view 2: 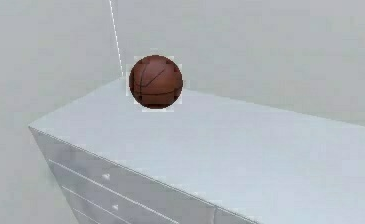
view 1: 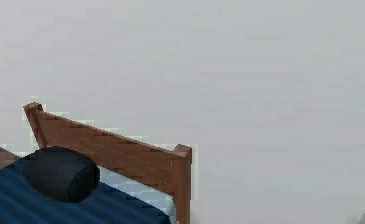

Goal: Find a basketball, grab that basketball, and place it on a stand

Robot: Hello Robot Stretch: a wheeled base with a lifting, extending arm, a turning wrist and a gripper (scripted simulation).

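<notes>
a brown-orange basketball with dark seams sits on the flat top of a pale grey dresser, close to the top's far edge and toward the view's left. the dresser runs slantwise across the view from middle left to lower right. its front face shows stacked drawers with small pale handles. behind the ball stands a plain light wall, and a thin vertical corner line comes down to the dresser's back edge.
</notes>
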